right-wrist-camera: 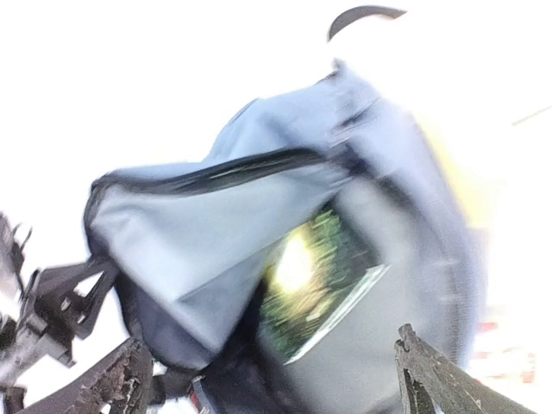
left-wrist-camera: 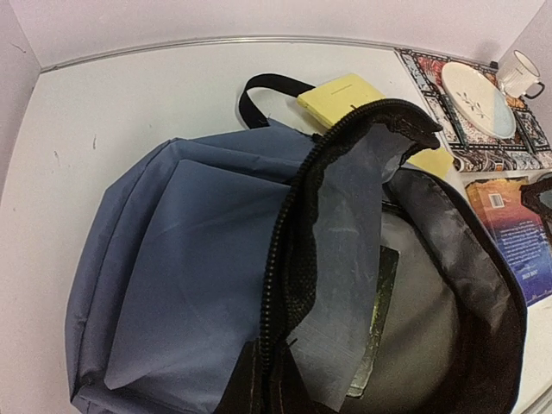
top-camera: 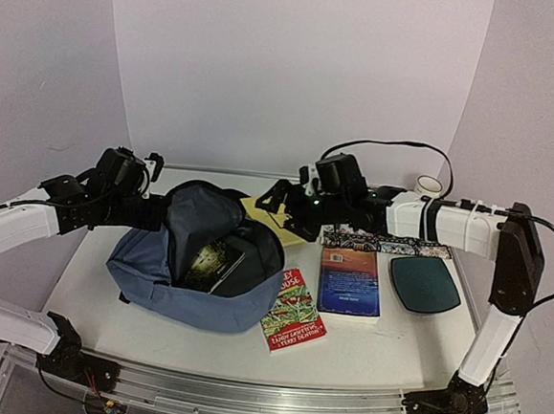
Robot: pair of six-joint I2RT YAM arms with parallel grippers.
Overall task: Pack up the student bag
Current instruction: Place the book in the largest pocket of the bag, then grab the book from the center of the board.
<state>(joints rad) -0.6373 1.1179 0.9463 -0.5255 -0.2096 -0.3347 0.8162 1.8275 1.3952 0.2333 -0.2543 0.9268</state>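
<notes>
right gripper (top-camera: 270,199) is opened wide and holds nothing, just above the far side of the student bag (top-camera: 156,274) — left gripper (top-camera: 157,215) is closed on its lifted edge. the bag lies open on the table (top-camera: 381,354), left of centre, with a dark book (top-camera: 213,264) inside.

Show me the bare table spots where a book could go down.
Bare table runs along the near edge, before the backpack, red book, blue book and dark tray. More lies left of the backpack and behind it, toward the far edge. Right of the backpack is crowded.
</notes>
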